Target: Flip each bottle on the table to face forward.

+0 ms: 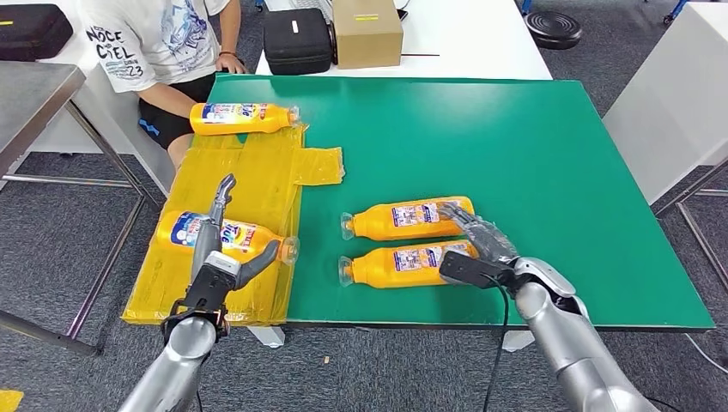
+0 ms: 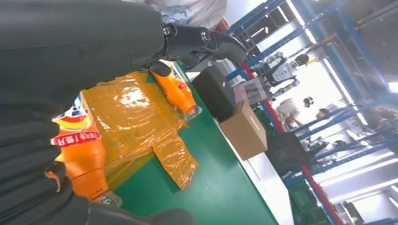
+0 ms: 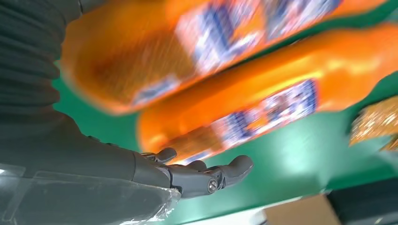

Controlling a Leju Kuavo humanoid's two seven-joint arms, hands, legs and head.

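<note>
Robot's right hand (image 1: 481, 249), fingers spread, reaches two orange bottles (image 1: 408, 242) near the table's (image 1: 549, 154) front edge; smooth, rigid plastic likely slippery, best gripped mid-body.

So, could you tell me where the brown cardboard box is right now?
In the head view, the cardboard box stands on the white table beyond the green mat, beside a black case.

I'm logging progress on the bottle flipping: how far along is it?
Done: cannot tell; no bottle clearly reads as flipped. In hand: the left hand is open over the near-left bottle on the yellow sheet; the right hand spreads over the two middle bottles. Left: the far bottle near the person.
</note>
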